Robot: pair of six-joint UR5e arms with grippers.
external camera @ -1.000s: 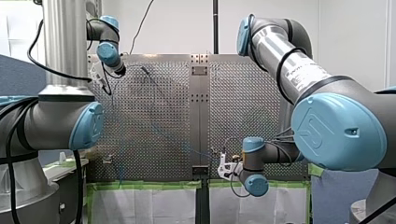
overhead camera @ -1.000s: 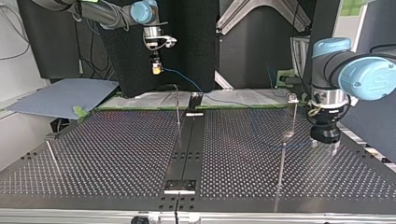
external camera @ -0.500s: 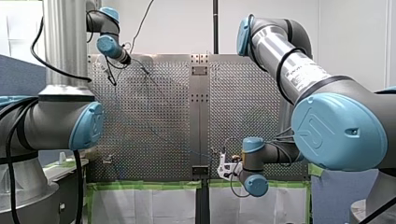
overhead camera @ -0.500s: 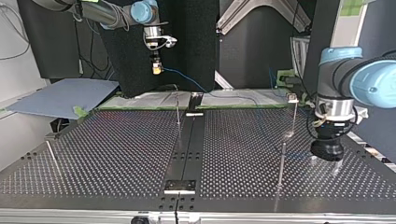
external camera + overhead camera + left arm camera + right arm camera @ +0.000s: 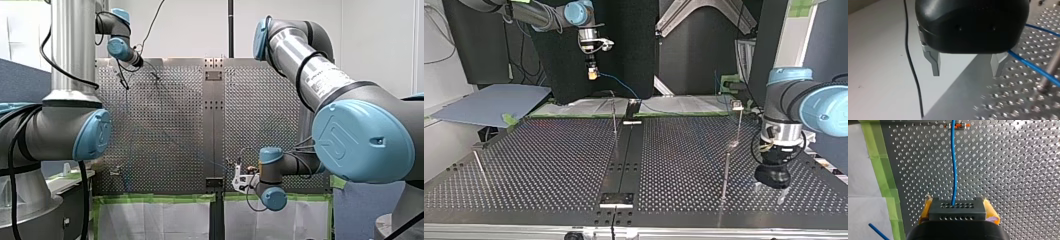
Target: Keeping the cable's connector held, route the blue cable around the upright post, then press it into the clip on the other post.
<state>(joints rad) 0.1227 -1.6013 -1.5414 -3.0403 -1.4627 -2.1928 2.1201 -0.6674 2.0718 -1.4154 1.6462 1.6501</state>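
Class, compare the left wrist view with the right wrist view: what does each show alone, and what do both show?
Left wrist only: my left gripper, metal fingers open and empty, a thin black wire beside it. Right wrist only: my right gripper, yellow pads shut on the dark connector, and green tape. Both: the blue cable over the perforated table.

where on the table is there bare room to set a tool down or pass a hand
Top view: the widest bare patch of table lies between the leaning rod and the centre rail. Crowded at the view's right: the far post, the near post, the blue cable and my left gripper. Far edge: my right gripper holds the connector.
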